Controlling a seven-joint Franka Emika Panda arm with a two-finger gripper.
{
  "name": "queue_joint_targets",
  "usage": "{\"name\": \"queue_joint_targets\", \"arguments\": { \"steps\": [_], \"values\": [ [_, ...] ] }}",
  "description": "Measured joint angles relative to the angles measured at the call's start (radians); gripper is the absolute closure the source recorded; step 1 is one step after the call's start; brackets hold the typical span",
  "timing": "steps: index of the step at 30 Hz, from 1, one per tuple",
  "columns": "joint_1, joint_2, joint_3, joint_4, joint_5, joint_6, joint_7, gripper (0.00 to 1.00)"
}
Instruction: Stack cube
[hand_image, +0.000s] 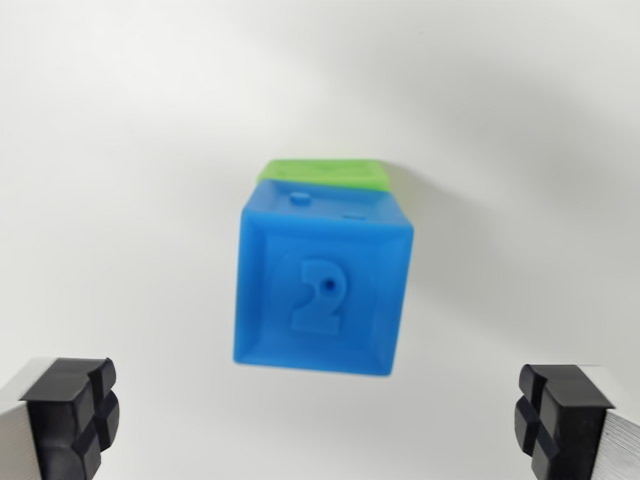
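While the gripper (320, 420) stands wide open and holds nothing, its two black pads (72, 412) show only at the lower corners of the wrist view, well apart from each other and clear of the cubes.

Position of task items: the blue cube (322, 285), marked with a raised "2" on the face turned to the camera, sits at the centre of the view. A green cube (325, 172) shows only as a strip past the blue cube's far edge; the rest of it is hidden. By appearance the blue cube rests on top of the green one, so the stack looks made. The contact between the two cannot be seen from this angle, and that reading is a judgement. Both stand on a plain white surface (110, 150).

Alignment: the green strip sits slightly toward the wrist view's left of the blue cube's far edge, which suggests a small offset or twist between the two. How much of the lower face is supported cannot be told.

Risks from here:
- Any sideways drift of the arm could bring a pad against the blue cube and push it off.
- An offset seating would leave less margin, so a light knock might topple it.
- Closing the jaws at this position could drag or lift the upper cube.
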Motion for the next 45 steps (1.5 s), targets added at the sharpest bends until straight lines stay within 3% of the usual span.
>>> {"name": "queue_joint_targets", "arguments": {
  "steps": [22,45],
  "values": [
    [0.000,-0.142,0.000,0.063,0.000,-0.205,0.000,0.00],
    [0.000,-0.220,0.000,0.175,0.000,-0.394,0.000,0.00]
  ]
}}
